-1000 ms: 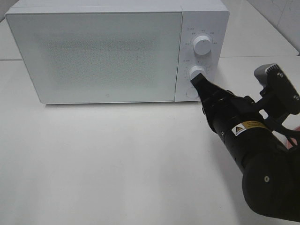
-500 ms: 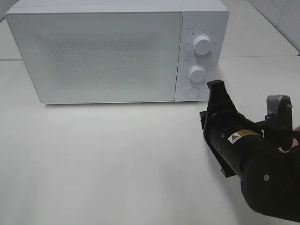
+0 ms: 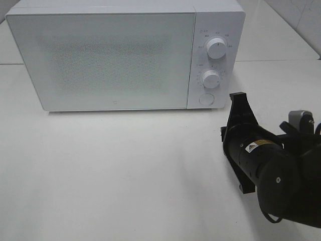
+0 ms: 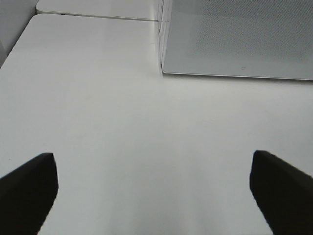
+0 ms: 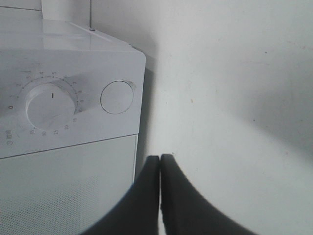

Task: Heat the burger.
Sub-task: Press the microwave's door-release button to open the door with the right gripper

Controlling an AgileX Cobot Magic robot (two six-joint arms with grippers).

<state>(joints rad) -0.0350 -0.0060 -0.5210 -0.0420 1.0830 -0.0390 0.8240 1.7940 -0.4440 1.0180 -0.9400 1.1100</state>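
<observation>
Withdrawal of the clenched, empty right gripper toward five o'clock from the lower dial is seen; left gripper released; heating judged started.

White table, matt and plain, seen from above. A thin seam crosses its top from side to side, level with the microwave. The white microwave stands directly on the table at the far side, upright, door shut. Its control panel, right of the door, carries an upper knob, a lower knob and a round button.
</observation>
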